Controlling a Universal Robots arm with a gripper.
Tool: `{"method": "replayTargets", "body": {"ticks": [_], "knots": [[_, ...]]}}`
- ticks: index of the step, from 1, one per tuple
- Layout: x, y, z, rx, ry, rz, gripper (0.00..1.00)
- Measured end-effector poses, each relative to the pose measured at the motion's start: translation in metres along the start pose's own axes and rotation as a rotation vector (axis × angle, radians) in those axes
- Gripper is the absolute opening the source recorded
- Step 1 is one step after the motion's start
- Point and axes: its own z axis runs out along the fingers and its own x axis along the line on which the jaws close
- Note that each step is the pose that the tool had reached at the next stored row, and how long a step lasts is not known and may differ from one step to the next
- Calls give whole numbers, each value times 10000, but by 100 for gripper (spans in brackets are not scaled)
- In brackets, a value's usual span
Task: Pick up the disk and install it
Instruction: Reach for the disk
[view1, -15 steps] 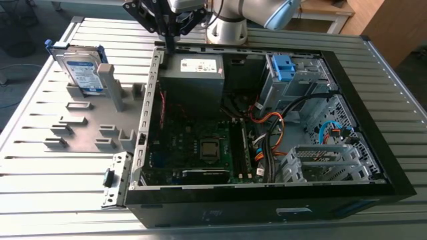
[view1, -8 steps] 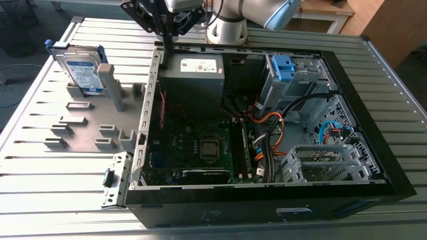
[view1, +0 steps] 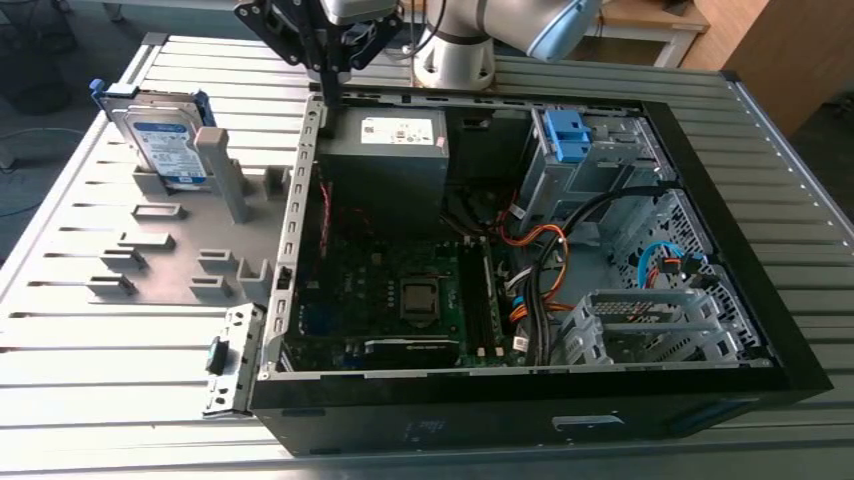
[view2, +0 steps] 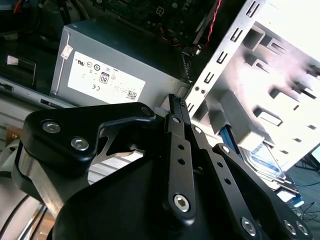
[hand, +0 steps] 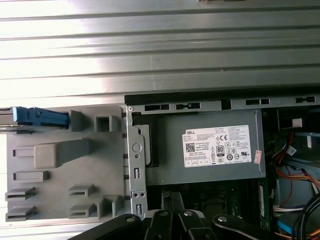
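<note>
Disk (view1: 163, 142) on edge, long axis upright

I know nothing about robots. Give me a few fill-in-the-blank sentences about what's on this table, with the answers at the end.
1. The disk stands upright on the exterior view's ____ of the open computer case.
2. The bracket round the disk is ____ in colour.
3. The claw hangs above the case's edge, holding ____.
Missing words: left; blue; nothing.
</note>
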Motion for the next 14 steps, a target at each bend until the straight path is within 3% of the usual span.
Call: {"method": "replayTargets", "body": {"ticks": [14], "knots": [[64, -5, -2, 0, 0, 0, 11]]}}
